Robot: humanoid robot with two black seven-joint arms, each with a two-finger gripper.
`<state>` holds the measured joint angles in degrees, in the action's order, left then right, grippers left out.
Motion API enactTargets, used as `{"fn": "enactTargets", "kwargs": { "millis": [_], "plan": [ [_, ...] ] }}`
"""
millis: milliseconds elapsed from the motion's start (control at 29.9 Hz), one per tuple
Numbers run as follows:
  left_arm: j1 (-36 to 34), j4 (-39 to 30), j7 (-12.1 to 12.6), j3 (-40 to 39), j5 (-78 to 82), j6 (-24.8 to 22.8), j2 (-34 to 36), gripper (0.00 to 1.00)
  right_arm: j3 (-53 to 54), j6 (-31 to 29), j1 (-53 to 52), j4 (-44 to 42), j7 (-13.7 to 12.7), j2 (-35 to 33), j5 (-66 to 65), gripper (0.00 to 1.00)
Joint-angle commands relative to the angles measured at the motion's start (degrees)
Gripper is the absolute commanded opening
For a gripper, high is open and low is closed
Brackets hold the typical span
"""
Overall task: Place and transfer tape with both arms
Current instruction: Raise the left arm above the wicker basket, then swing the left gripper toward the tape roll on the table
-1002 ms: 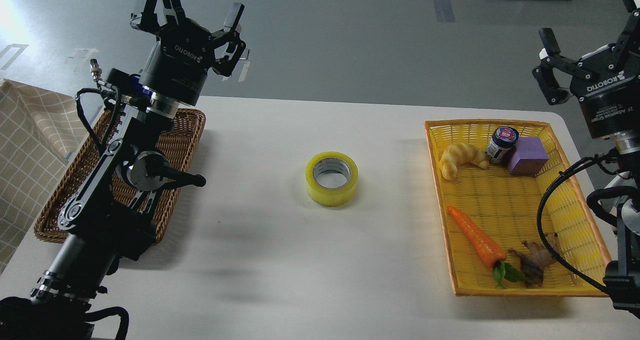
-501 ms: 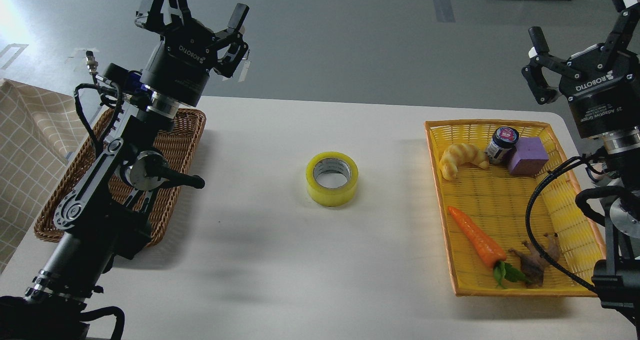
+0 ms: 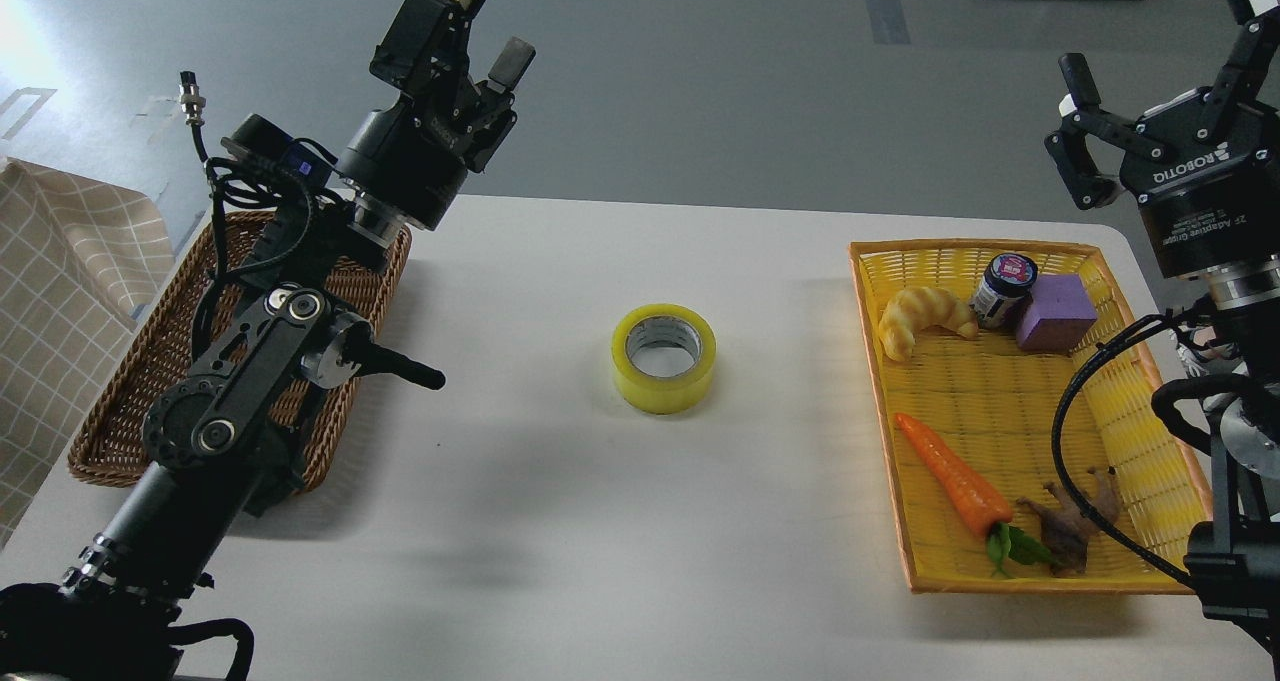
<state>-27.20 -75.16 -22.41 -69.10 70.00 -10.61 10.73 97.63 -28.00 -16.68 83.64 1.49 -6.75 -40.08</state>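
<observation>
The tape (image 3: 664, 358), a yellow roll with a grey-white core, lies flat in the middle of the white table (image 3: 560, 521), and nothing touches it. My left gripper (image 3: 492, 19) is held high over the table's back left, above the far end of the brown basket. Its fingers stand apart and it is empty. My right gripper (image 3: 1155, 26) is raised at the far right, behind the yellow basket. It is open and empty, with its fingers (image 3: 1075, 71) spread wide. Both grippers are well away from the tape.
A brown wicker basket (image 3: 375, 261) lies at the left under my left arm. A yellow basket (image 3: 1010, 401) at the right holds a croissant (image 3: 920, 319), a small jar (image 3: 1003, 289), a purple block (image 3: 1058, 311), a carrot (image 3: 950, 473) and a brown figure (image 3: 1070, 526). A checked cloth (image 3: 60, 291) hangs at the far left.
My left gripper has swung to the right and turned about its wrist, and its elbow has shifted right. My right gripper shifted a little and then held still. The tape has not moved.
</observation>
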Motion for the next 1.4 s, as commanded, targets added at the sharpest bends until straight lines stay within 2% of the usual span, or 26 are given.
{"fn": "enactTargets", "kwargs": {
  "millis": [0, 134, 434, 768, 835, 902, 935, 1002, 1069, 1236, 1303, 1370],
  "plan": [
    [0.2, -1.2, 0.2, 2.3, 6.9, 4.4, 0.0, 1.0, 0.0, 0.0, -0.1, 0.0, 0.0, 0.0, 0.0, 1.0],
    [0.0, -1.2, 0.3, 4.9, 14.1, 8.7, 0.0, 1.0, -0.1, 0.0, -0.3, 0.1, 0.0, 0.0, 0.0, 1.0],
    [0.7, -0.7, 3.2, 7.4, 34.2, 9.7, -0.3, 1.0, -0.1, 0.0, -0.2, -0.1, 0.0, 0.2, 0.0, 1.0],
    [0.6, 2.6, 4.5, 14.4, 45.9, 11.1, 0.1, 1.0, 0.0, 0.0, -0.3, 0.2, 0.0, 1.2, 0.1, 1.0],
    [0.2, 5.6, 5.4, 15.0, 48.7, 11.2, -0.1, 1.0, 0.0, 0.0, -0.3, 0.5, 0.0, 1.7, 0.1, 1.0],
    [0.3, 8.4, 7.7, 15.2, 51.9, 11.7, 0.0, 1.0, 0.0, 0.0, -0.6, 0.6, 0.0, 1.7, 0.1, 1.0],
    [0.3, 8.4, 7.7, 15.2, 51.9, 11.8, 0.0, 1.0, 0.0, 0.0, -0.6, 0.6, 0.0, 1.7, 0.1, 1.0],
    [0.3, 11.2, 10.4, 15.3, 53.9, 11.9, -0.5, 1.0, 0.0, 0.0, -0.8, 0.9, 0.0, 1.6, 0.1, 1.0],
    [0.2, 13.3, 11.9, 17.0, 54.2, 12.1, -0.6, 1.0, 0.0, 0.0, -0.8, 1.3, 0.0, 1.6, 0.1, 1.0],
    [0.3, 14.2, 14.1, 24.4, 54.4, 14.1, -0.1, 1.0, 0.0, 0.0, -1.3, 1.3, -0.1, 1.7, 0.1, 1.0],
    [0.4, 14.4, 16.2, 26.3, 54.5, 14.3, 0.0, 1.0, 0.0, 0.0, -1.4, 1.3, 0.0, 1.8, 0.1, 1.0],
    [0.4, 14.6, 17.3, 26.9, 55.0, 14.3, 0.0, 1.0, 0.0, 0.0, -1.3, 1.3, 0.0, 1.8, 0.1, 1.0]
  ]
}}
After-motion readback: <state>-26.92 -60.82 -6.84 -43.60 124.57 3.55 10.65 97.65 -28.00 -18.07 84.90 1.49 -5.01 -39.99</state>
